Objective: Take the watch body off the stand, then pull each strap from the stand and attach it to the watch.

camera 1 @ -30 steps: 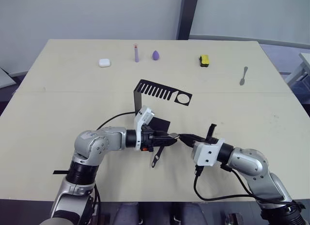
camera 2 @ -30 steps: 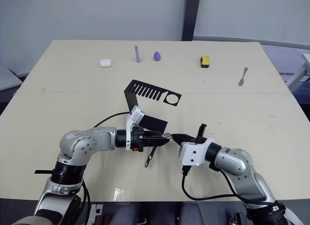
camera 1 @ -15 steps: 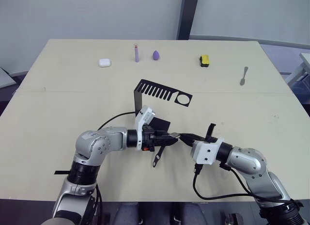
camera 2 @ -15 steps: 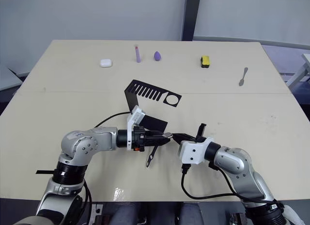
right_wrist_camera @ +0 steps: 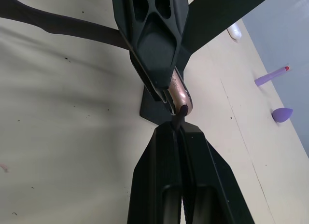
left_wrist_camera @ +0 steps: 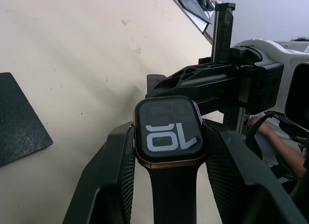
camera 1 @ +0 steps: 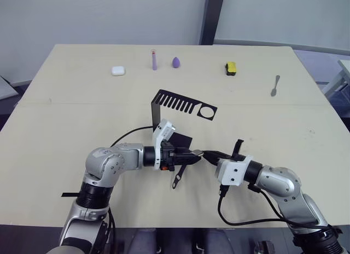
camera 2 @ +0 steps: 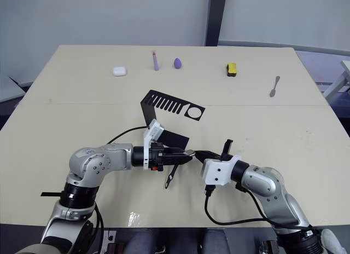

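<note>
My left gripper (camera 1: 191,155) is shut on the watch body (left_wrist_camera: 169,132), whose black screen with white digits faces its wrist camera. One dark strap (left_wrist_camera: 171,197) is attached to the case and hangs down over the table (camera 1: 176,180). My right gripper (camera 1: 209,154) is shut on the other strap (right_wrist_camera: 179,119). That strap's end touches the pale gold rim (right_wrist_camera: 179,96) of the case. The two grippers meet tip to tip just above the table. The black stand (camera 1: 183,104) stands right behind them, its slotted top plate bare.
Along the far edge lie a white earbud case (camera 1: 118,70), a purple tube (camera 1: 154,59), a purple egg-shaped sponge (camera 1: 175,62), a yellow-and-black block (camera 1: 231,68) and a spoon (camera 1: 274,85). A thin black strip (camera 1: 68,195) lies at the near left edge.
</note>
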Robot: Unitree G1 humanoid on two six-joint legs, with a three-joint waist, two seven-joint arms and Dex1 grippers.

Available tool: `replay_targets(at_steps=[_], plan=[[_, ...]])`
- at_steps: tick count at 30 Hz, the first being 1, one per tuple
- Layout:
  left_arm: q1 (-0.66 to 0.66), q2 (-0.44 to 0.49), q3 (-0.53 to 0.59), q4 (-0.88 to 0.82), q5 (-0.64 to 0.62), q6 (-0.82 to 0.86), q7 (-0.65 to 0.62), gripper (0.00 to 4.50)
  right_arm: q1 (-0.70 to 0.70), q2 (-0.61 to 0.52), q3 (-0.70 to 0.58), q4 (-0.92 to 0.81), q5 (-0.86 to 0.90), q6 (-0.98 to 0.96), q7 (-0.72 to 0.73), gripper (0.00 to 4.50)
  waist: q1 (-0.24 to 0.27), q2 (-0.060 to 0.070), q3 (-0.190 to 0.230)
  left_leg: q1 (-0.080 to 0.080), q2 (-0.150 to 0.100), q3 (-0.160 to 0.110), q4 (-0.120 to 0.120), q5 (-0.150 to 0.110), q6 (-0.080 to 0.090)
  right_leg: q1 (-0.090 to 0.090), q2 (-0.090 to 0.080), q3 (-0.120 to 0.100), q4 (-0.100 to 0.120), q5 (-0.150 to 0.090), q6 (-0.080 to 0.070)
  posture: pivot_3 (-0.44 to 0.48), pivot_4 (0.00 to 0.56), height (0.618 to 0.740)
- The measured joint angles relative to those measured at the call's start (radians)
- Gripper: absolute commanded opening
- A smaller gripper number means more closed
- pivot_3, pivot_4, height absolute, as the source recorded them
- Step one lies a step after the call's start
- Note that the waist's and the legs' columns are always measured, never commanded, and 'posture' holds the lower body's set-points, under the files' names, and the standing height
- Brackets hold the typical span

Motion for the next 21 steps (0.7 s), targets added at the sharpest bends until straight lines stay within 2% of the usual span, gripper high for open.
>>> replay_targets(at_steps=[3,6,10,13,17,19,21], plan=[[0.0,0.0,-0.004,0.0,0.005,-0.006,-0.001,1.59,0.002,-0.003,-0.001,0.0,0.001,0.003,0.0,0.0,0.0,0.0,0.0,0.0,0.0,0.0,0.0,0.0,0.0,0.0,0.0,0.0,0.0,0.0,0.0,0.0,0.15,0.74],[0.004,0.001,-0.021,-0.003,0.007,-0.021,-0.006,1.59,0.011,-0.006,-0.003,-0.007,0.019,0.031,0.004,0.94,0.0,0.0,0.0,0.0,0.0,0.0,0.0,0.0,0.0,0.0,0.0,0.0,0.0,0.0,0.0,0.0,0.15,0.74],[0.036,0.006,-0.064,-0.038,0.0,-0.045,-0.045,1.59,0.046,-0.045,0.003,-0.053,0.053,0.033,0.018,2.83,0.0,0.0,0.0,-0.001,0.0,0.0,0.0,0.0,0.0,0.0,0.0,0.0,-0.001,0.0,0.0,0.0,0.15,0.74],[0.049,0.046,-0.045,-0.043,-0.01,-0.048,-0.069,1.59,0.088,-0.107,-0.051,-0.056,0.073,0.019,0.019,4.44,0.001,0.0,0.0,0.0,0.0,0.0,0.0,0.0,0.0,0.0,0.0,0.0,-0.001,0.0,0.0,0.0,0.15,0.74],[0.091,0.101,-0.028,-0.074,-0.011,-0.114,-0.13,1.59,0.147,-0.161,-0.121,-0.056,0.11,-0.013,0.019,4.48,0.0,0.0,0.0,0.0,0.001,0.0,0.0,0.0,0.0,0.0,0.0,0.0,-0.001,0.0,0.0,0.0,0.15,0.74],[0.122,0.137,-0.041,-0.086,0.018,-0.224,-0.2,1.59,0.182,-0.167,-0.154,-0.059,0.142,-0.033,0.019,4.48,0.0,0.0,0.0,0.0,0.001,0.0,-0.001,-0.001,-0.001,0.0,0.0,0.0,-0.002,0.0,-0.001,0.0,0.15,0.74],[0.164,0.158,-0.049,-0.088,0.087,-0.416,-0.282,1.59,0.228,-0.167,-0.196,-0.07,0.192,-0.047,0.019,4.48,0.001,0.0,0.0,0.0,0.001,0.001,-0.001,-0.001,-0.002,-0.001,0.0,0.0,-0.003,-0.001,-0.001,0.0,0.15,0.74]])
